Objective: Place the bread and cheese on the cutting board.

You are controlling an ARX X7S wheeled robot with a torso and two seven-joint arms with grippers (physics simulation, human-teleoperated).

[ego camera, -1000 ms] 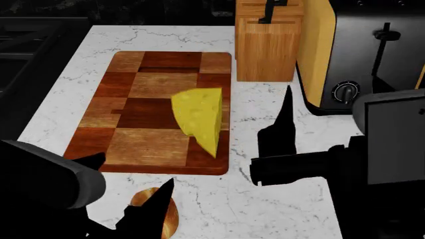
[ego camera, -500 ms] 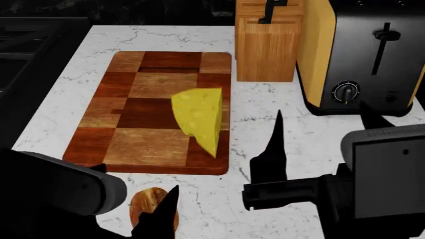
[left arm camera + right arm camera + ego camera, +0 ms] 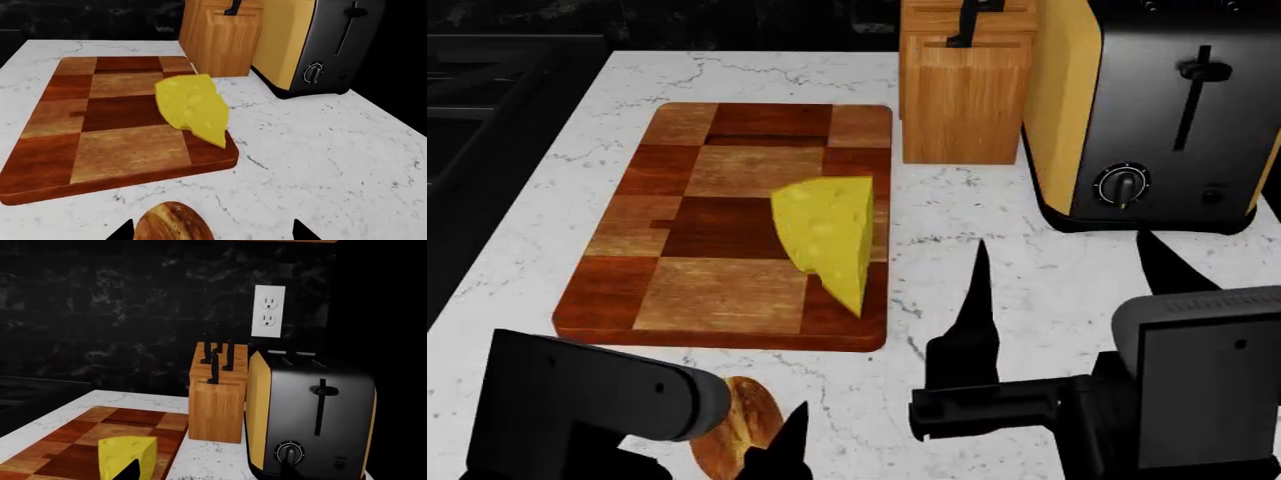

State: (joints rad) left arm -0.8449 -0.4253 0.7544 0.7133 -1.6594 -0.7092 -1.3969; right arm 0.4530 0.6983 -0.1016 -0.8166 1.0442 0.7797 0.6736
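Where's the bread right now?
In the head view the bread lies on the marble counter, just off the cutting board's near edge, beside the left end effector.

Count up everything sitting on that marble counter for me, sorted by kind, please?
Food: 2, the cheese and the bread
Boards: 1, the cutting board
Knife blocks: 1, the knife block
Appliances: 1, the toaster
Total: 5
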